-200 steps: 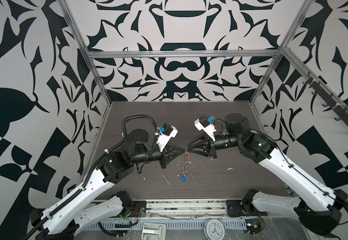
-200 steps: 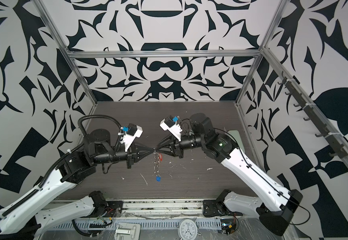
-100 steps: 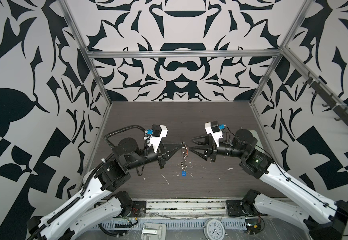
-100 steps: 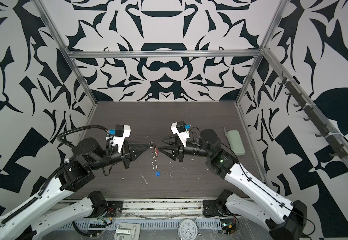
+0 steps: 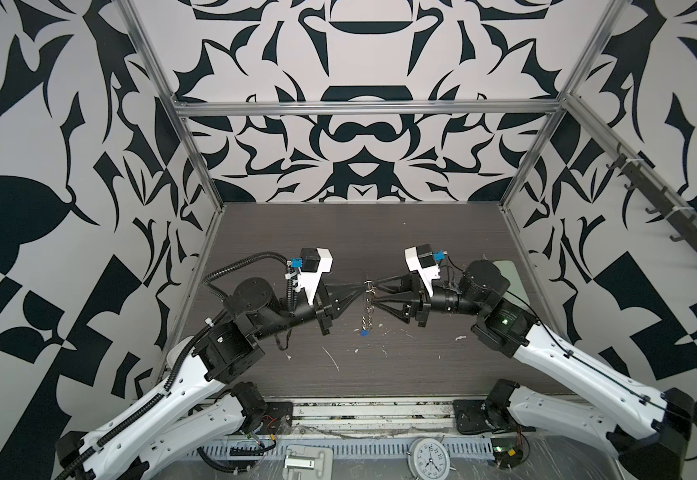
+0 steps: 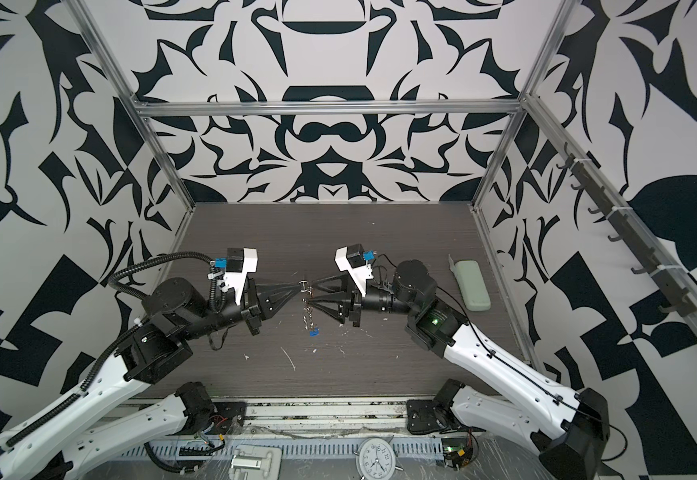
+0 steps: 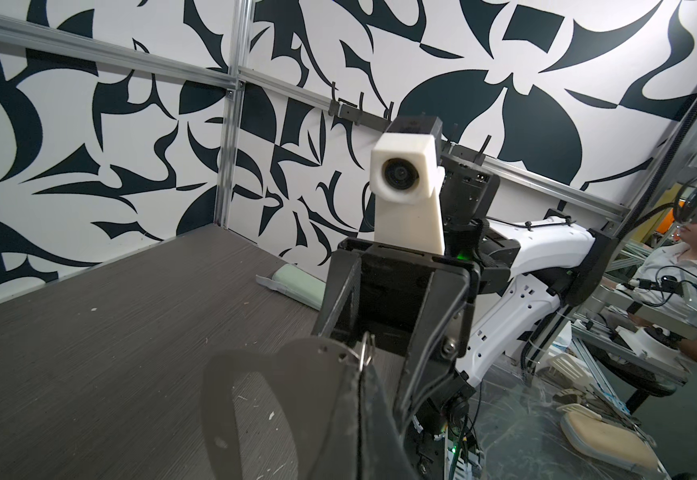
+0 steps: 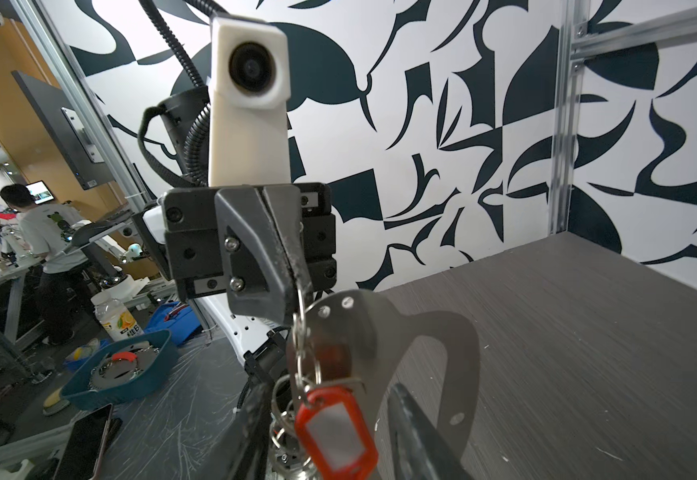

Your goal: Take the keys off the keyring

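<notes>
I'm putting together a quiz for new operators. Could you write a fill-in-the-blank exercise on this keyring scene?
1. The left gripper pinches the keyring by its ___ ring.
2. In both top views, the lowest tag on the hanging chain is ___.
3. In the right wrist view, the nearest tag is ___.
4. In a top view, the pale-green case lies on the ___ side of the table.

Missing words: top; blue; red; right.
</notes>
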